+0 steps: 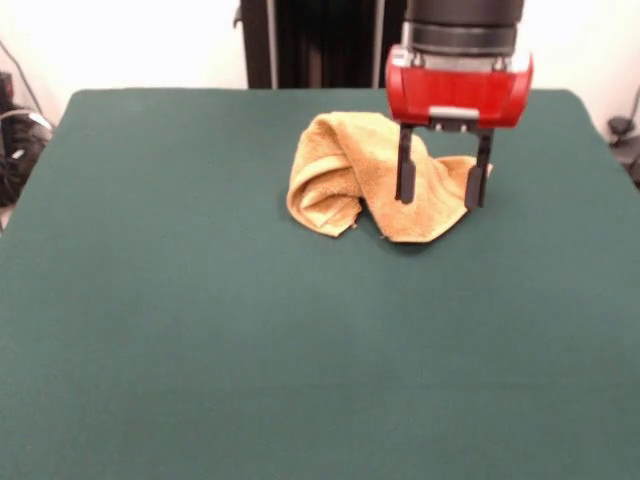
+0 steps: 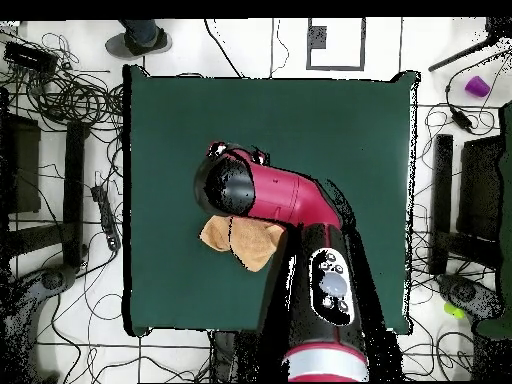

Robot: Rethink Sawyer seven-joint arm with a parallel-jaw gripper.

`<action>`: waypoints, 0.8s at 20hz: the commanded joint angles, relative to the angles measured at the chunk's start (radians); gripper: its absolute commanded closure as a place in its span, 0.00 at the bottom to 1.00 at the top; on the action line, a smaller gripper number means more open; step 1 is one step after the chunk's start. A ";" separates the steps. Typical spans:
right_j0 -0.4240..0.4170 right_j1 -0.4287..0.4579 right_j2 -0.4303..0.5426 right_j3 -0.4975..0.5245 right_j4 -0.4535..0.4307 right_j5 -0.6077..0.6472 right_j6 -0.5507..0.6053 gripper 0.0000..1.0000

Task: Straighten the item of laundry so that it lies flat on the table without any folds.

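The golden yellow-orange towel point(image 1: 365, 175) lies crumpled in a folded heap on the dark green table point(image 1: 200, 330), toward the far side, right of centre. My gripper point(image 1: 442, 193) hangs from the red wrist over the towel's right part. Its two dark fingers point(image 1: 405, 172) are spread apart with nothing between them, tips well above the cloth. In the overhead view the arm covers the gripper, and only the towel's lower part point(image 2: 243, 240) shows beside the arm.
The arm point(image 2: 300, 215) reaches over the table from the base side. Cables and equipment lie on the floor round the table. A person's shoe point(image 2: 138, 40) shows at the top edge of the overhead view.
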 commanded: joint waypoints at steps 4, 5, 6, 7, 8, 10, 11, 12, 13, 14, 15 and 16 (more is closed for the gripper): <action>0.015 0.016 0.094 -0.008 0.053 0.070 0.162 0.00; 0.014 0.011 0.094 -0.007 0.053 0.082 0.159 0.00; 0.010 0.009 0.100 -0.014 0.057 0.092 0.155 0.00; 0.001 0.001 0.112 -0.006 0.060 0.093 0.150 0.00; -0.005 -0.012 0.123 0.007 0.061 0.094 0.143 0.00; -0.019 -0.038 0.142 0.030 0.066 0.111 0.130 0.00; -0.023 -0.049 0.149 0.039 0.071 0.113 0.130 0.00; -0.032 -0.061 0.166 0.050 0.079 0.108 0.130 0.00; -0.041 -0.073 0.182 0.062 0.087 0.104 0.131 0.00; -0.054 -0.088 0.208 0.087 0.100 0.083 0.139 0.00; -0.060 -0.096 0.225 0.097 0.115 0.068 0.153 0.00; -0.060 -0.099 0.234 0.098 0.129 0.056 0.171 0.00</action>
